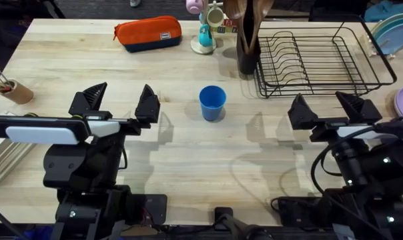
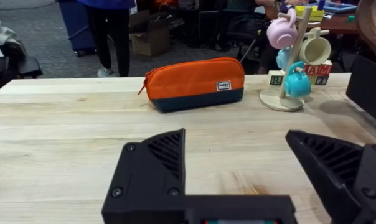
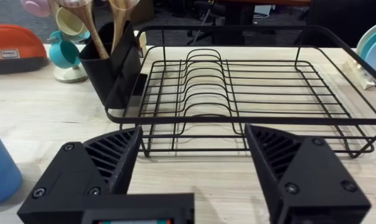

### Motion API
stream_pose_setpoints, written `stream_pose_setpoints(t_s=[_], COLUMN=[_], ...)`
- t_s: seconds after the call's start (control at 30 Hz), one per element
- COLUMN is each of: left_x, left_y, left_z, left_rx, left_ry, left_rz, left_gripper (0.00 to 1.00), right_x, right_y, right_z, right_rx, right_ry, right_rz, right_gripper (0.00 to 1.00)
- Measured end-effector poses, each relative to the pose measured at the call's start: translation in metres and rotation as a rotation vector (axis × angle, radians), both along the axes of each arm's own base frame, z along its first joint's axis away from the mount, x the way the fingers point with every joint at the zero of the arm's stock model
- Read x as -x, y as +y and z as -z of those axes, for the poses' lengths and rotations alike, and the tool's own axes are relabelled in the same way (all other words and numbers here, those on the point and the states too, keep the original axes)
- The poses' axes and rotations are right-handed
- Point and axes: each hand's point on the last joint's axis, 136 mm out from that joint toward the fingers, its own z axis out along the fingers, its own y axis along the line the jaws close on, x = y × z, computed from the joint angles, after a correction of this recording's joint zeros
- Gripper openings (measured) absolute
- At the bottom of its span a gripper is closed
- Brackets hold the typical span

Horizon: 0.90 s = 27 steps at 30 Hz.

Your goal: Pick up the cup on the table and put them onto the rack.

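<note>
The bright blue cup point(image 1: 212, 103) stands upright on the wooden table point(image 1: 188, 160), near its middle; its side shows at the edge of the right wrist view as the cup point(image 3: 0, 171). The black wire rack point(image 1: 318, 59) sits at the back right, with nothing in its slots, and fills the space ahead of my right gripper as the rack point(image 3: 250, 93). My left gripper point(image 1: 120, 101) hangs open to the left of the cup, holding nothing. My right gripper point(image 1: 325, 108) is open too, just in front of the rack's near edge and to the right of the cup.
An orange pencil pouch point(image 1: 148, 33) lies at the back. A mug tree point(image 1: 208, 27) with pink, cream and teal mugs stands beside a dark utensil holder point(image 1: 248, 47) with wooden spoons. Plates point(image 1: 395, 30) rest at the far right, a pen holder point(image 1: 11, 90) at the far left.
</note>
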Motion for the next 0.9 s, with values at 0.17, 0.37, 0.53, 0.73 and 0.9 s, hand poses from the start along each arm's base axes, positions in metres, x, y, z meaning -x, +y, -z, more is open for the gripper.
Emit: stream_pose_setpoints(t_s=[0.17,0.37,0.53,0.73,0.9], left_x=[0.000,0.000,0.000,0.001,0.010], left_y=[0.000,0.000,0.000,-0.002,-0.005], left_z=[0.000,0.000,0.000,0.004,-0.002], left_rx=[0.000,0.000,0.000,-0.010,-0.042], left_ry=[0.001,0.001,0.001,0.024,0.102], left_rz=[0.000,0.000,0.000,0.013,0.030], left_gripper=[0.993,0.994,0.994,0.993,0.992], right_x=[0.000,0.000,0.000,0.001,0.010], right_y=[0.000,0.000,0.000,0.001,0.003], right_z=[0.000,0.001,0.001,0.001,-0.004], right_rx=[0.000,0.000,0.000,-0.001,0.023], right_ry=[0.002,0.005,0.004,0.009,0.088], right_rz=[0.000,0.000,0.000,-0.005,-0.021], right_gripper=[0.997,0.996,0.996,0.996,0.996])
